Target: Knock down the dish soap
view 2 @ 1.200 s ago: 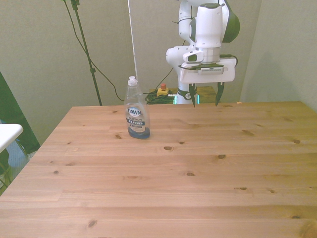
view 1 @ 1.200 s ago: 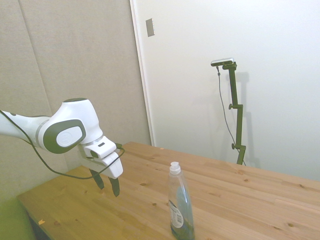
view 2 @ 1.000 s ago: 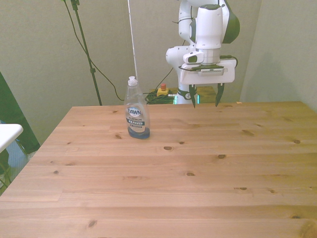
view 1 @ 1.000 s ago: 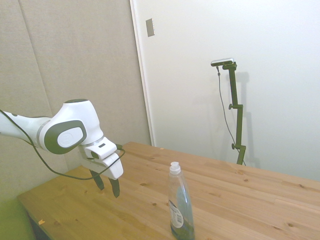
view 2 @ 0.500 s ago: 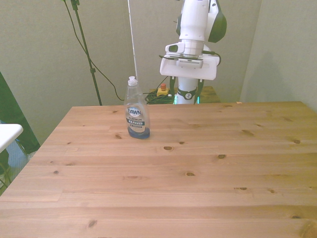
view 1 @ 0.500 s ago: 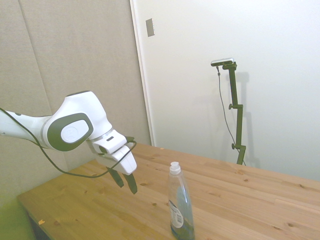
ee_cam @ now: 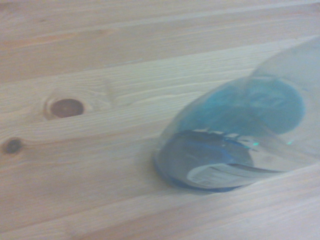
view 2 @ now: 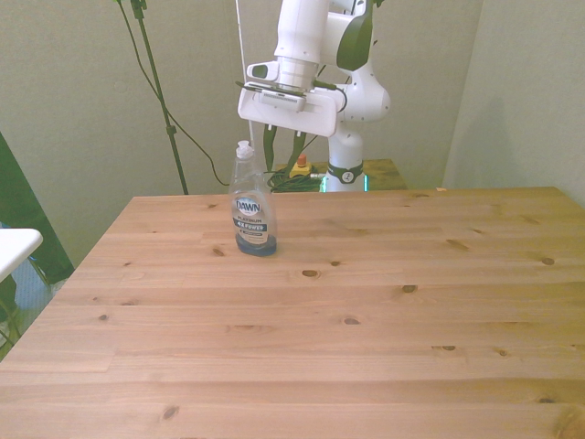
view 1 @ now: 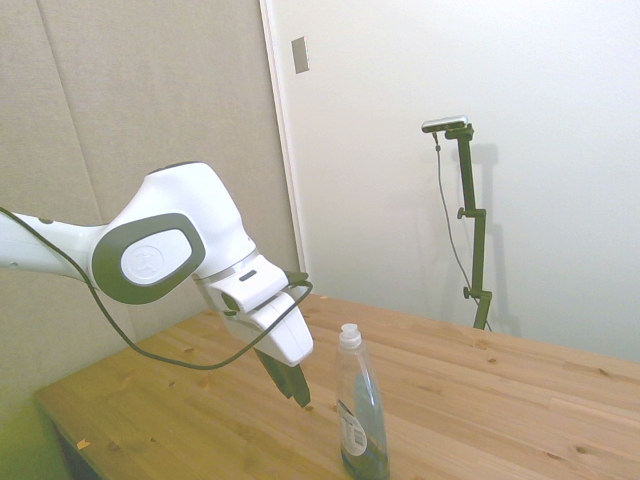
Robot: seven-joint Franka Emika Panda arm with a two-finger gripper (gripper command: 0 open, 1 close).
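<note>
Just behind the upright soap (view 2: 249, 212), near its cap, the gripper (view 2: 283, 144) hangs empty, its fingers slightly apart; a forward push should tip it.

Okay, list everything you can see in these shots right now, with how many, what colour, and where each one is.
dish soap: one, clear bottle with bluish-teal liquid, white cap, white label; upright on the table toward the front view's left, near the far edge.
table: one, light wood with dark knots; fills the lower part of the front view.
red and yellow button box: one; behind the table.
white surface: one, only an edge showing; at the front view's left edge.
arm: one, white with grey joint covers; reaching over the table.
gripper: one, white body with dark fingers, open; just behind the bottle's cap, no contact visible.
</note>
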